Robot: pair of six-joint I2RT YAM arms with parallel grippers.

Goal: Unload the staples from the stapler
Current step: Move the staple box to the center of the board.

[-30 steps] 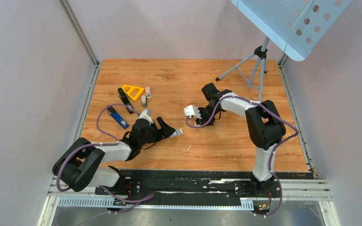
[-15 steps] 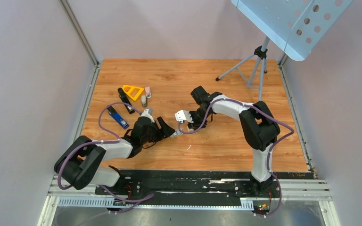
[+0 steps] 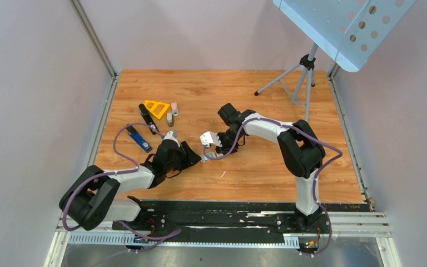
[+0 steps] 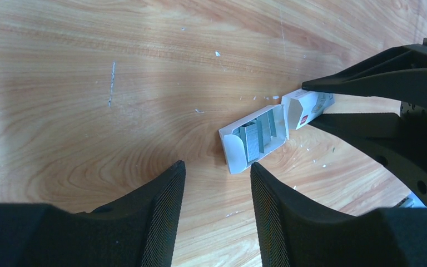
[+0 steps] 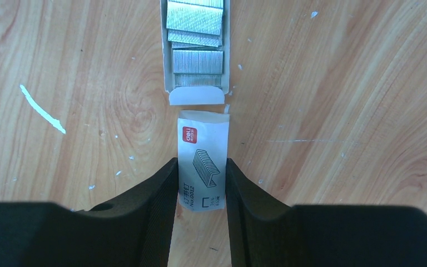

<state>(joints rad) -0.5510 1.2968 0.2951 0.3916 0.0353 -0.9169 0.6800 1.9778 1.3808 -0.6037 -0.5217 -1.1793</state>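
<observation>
A white tray (image 5: 195, 92) full of grey staples (image 5: 194, 22) lies open on the wooden table. Its white printed sleeve (image 5: 203, 161) sits just behind the tray's end, and my right gripper (image 5: 200, 162) is shut on the sleeve's sides. My left gripper (image 4: 217, 164) stands open on the other side of the tray (image 4: 256, 139), with only bare wood between its fingers. In the top view both grippers meet at the tray (image 3: 204, 158) in mid-table. A blue and black object that looks like the stapler (image 3: 139, 138) lies to the left, untouched.
A yellow triangular piece (image 3: 157, 107), a black bar (image 3: 147, 118) and two small bottles (image 3: 172, 113) lie at the back left. A tripod (image 3: 294, 78) with a perforated board stands at the back right. A white mark on the wood lies near the front.
My right gripper has moved left and nearer, up to the tray in front of my left gripper. The left gripper's jaws have narrowed.
</observation>
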